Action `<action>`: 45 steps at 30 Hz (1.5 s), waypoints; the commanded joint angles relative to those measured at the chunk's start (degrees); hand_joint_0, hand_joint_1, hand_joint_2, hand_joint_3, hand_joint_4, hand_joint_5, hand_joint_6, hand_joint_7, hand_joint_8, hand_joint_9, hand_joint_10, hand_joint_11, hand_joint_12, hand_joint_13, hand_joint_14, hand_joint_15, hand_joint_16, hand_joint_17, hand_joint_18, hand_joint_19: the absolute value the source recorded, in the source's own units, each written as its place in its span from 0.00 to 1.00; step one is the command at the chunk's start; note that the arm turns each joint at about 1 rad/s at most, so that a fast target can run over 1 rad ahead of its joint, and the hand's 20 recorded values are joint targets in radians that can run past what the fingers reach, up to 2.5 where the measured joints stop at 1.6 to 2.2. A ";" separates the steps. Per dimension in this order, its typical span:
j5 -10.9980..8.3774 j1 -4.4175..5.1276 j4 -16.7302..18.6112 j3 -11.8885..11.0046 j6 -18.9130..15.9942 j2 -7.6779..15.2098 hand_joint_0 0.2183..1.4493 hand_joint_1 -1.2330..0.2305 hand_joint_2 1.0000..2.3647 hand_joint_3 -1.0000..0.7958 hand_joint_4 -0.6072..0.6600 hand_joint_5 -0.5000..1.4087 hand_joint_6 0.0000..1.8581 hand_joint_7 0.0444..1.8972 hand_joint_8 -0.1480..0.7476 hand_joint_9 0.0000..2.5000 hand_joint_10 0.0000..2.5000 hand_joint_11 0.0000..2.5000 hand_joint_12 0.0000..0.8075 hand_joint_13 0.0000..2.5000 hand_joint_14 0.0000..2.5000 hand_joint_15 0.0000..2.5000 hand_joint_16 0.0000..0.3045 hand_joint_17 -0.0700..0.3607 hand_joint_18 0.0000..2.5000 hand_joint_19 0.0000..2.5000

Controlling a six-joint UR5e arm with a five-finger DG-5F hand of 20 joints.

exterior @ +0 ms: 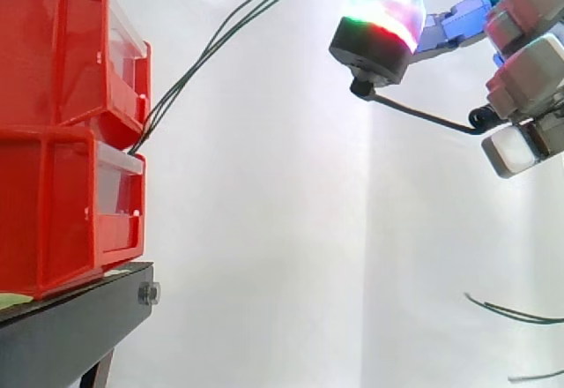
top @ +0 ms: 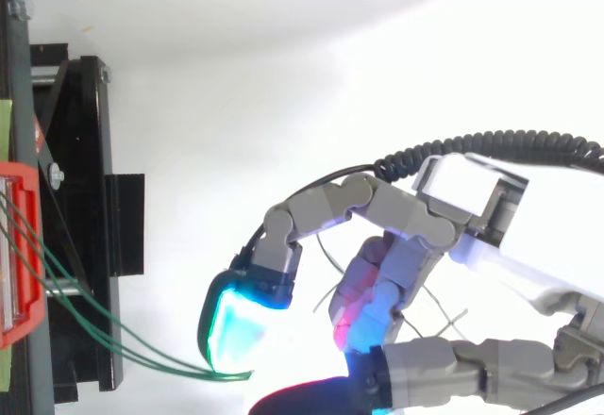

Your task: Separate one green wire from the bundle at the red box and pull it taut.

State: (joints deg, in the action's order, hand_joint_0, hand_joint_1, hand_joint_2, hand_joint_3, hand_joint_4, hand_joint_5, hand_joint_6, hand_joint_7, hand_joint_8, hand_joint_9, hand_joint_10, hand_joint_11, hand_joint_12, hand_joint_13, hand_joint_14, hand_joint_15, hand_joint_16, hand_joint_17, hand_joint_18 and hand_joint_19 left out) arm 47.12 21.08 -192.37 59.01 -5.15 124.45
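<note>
The green wires (exterior: 225, 25) leave the front of the red box (exterior: 62, 220), at the seam under the upper red bin (exterior: 62, 53) stacked on it. From there they climb in a shallow arc away from the box to the hand (top: 415, 217), which hangs well out from it and above its top. The fingers (top: 236, 325) are curled. In the top view the strands run from the box straight into the gap between the cyan-glowing pad and a darker pad just beyond it, so the fingers appear clamped on the wires.

About three strands travel side by side along the whole span, so the hand seems to hold the bundle, not one wire picked out of it. The arc bows and is not straight, which suggests the pull is not yet finished. Holding the wires high and far from the box probably keeps them off the black stand (exterior: 79, 317) under it and spreads them for sorting. Other loose green wire ends (exterior: 511, 311) trail low, far from the box.
</note>
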 commanded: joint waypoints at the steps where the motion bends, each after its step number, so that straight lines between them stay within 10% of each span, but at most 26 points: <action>1: -0.02 0.01 0.24 0.05 -0.04 0.00 0.28 0.48 0.01 0.40 0.52 0.18 0.48 0.52 0.49 0.64 0.01 0.39 0.43 0.53 0.01 0.35 0.15 0.40 0.32 0.29; 13: -0.02 0.01 0.24 0.05 0.05 0.00 0.24 0.56 0.00 0.28 0.54 0.20 0.46 0.52 0.49 0.64 0.01 0.38 0.42 0.53 0.01 0.35 0.15 0.39 0.32 0.29; 31: -0.02 0.01 1.03 0.14 0.05 0.26 0.31 0.30 0.01 0.34 0.46 0.18 0.48 0.52 0.45 0.59 0.01 0.38 0.40 0.53 0.01 0.36 0.14 0.38 0.32 0.29; 45: -0.02 0.01 1.65 0.14 0.05 0.26 0.27 0.50 0.01 0.42 0.54 0.20 0.47 0.51 0.53 0.66 0.01 0.37 0.47 0.55 0.01 0.35 0.17 0.44 0.34 0.28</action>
State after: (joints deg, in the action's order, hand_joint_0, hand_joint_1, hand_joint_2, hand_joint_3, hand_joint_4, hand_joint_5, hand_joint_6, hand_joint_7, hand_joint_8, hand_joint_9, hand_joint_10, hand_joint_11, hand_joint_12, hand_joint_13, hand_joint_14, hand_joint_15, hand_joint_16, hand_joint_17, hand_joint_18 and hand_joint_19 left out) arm 47.11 21.09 -191.08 59.11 -5.10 124.72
